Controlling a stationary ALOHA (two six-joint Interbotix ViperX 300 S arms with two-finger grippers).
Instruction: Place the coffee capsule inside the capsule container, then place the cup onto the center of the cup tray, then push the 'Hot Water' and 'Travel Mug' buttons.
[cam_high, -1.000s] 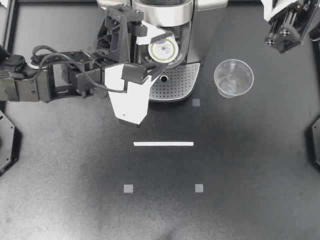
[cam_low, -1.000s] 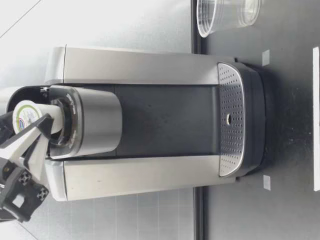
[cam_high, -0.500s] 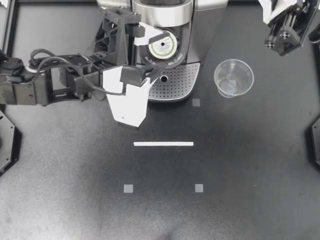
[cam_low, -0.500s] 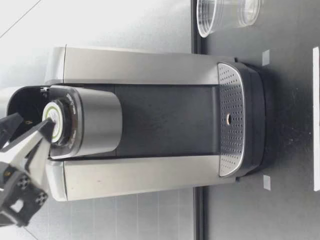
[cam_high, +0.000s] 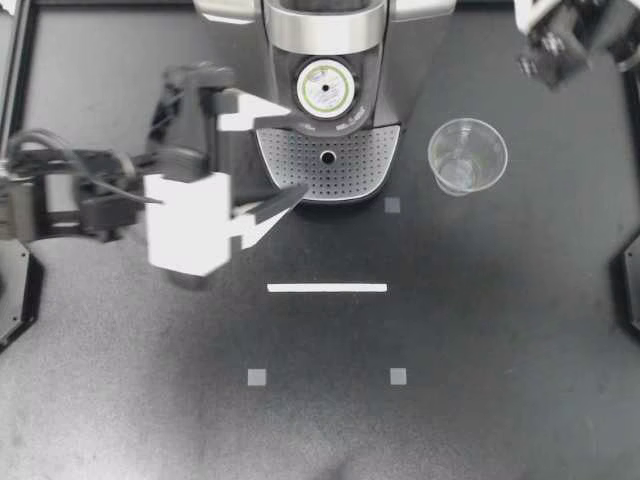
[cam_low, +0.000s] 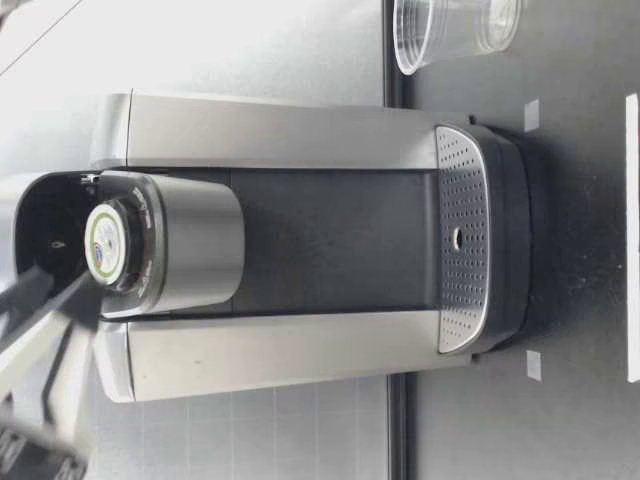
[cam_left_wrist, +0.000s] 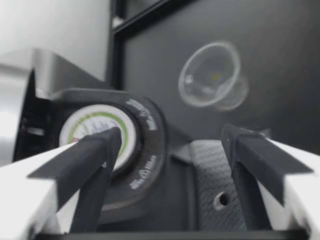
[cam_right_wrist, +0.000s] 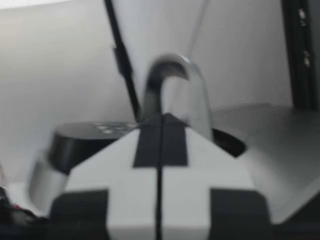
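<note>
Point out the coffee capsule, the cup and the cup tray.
coffee capsule (cam_high: 326, 90), top view, centre of its foil lid.
cup (cam_high: 467, 157), top view, inside its clear bottom.
cup tray (cam_high: 362, 165), top view, bare perforated plate beside the centre hole.

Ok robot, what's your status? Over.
Left hand open, near the machine; right hand shut, far corner. Capsule sits in its holder. Cup on the table, not on the tray yet.

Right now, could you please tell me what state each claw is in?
Left claw: open, holding nothing.
Right claw: closed, holding nothing.
</note>
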